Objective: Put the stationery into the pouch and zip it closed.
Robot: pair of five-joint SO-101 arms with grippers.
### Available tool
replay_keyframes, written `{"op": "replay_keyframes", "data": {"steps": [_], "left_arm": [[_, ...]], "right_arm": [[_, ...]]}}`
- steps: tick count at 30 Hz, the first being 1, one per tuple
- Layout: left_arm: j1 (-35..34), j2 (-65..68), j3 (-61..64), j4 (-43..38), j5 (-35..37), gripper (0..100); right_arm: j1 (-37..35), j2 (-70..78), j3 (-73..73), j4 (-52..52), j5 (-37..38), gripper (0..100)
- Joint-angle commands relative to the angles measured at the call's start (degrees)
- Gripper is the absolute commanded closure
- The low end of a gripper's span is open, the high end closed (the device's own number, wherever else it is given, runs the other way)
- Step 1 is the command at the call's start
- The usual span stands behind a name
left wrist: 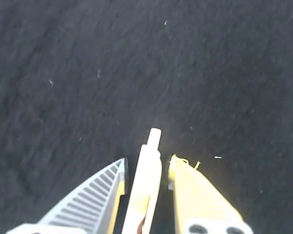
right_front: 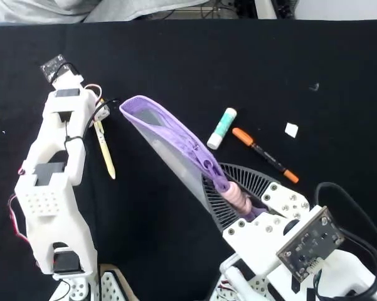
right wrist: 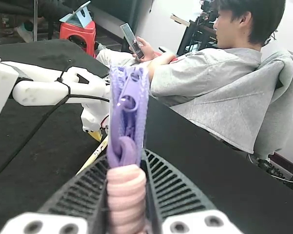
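Gripping in the right arm only: left pincer (right_front: 100,116) part open around a pen (right_front: 105,150), right pincer (right wrist: 126,163) w/ the end of the pouch (right_front: 169,141).
The left pincer was part open around the pale yellow pen, which stuck out past its fingertips on the black table (right_front: 194,56). The right pincer was clamped on a pink ribbed piece (right wrist: 126,192) at the near end of the purple pouch. The pouch stretched away from it, & its far end, gaping open, was just beside the left pincer. Beyond the right pincer, on the side away from the left one, lay a glue stick (right_front: 221,128), an orange marker (right_front: 265,155) & a small white eraser (right_front: 292,130). The glue stick was nearest to the pouch.
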Motion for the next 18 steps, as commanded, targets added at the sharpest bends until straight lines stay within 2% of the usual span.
{"op": "replay_keyframes", "data": {"steps": [1, 5, 8, 18], "left_arm": [[-0.48, 0.09, -2.77, -0.44, 0.35, 86], [-0.48, 0.09, -2.77, -0.53, -0.44, 95], [-0.22, 0.09, -2.77, -0.44, -3.43, 96], [-0.13, -0.44, -3.47, -0.35, -3.34, 97]], "right_arm": [[-0.35, 0.04, -0.4, -0.7, 0.62, 98.8], [-0.35, 0.04, -0.4, -0.7, 0.62, 98.8], [-0.35, 0.04, -0.4, -0.7, 0.62, 98.8], [-0.35, 0.13, -0.31, -0.7, 0.62, 98.8]]}}
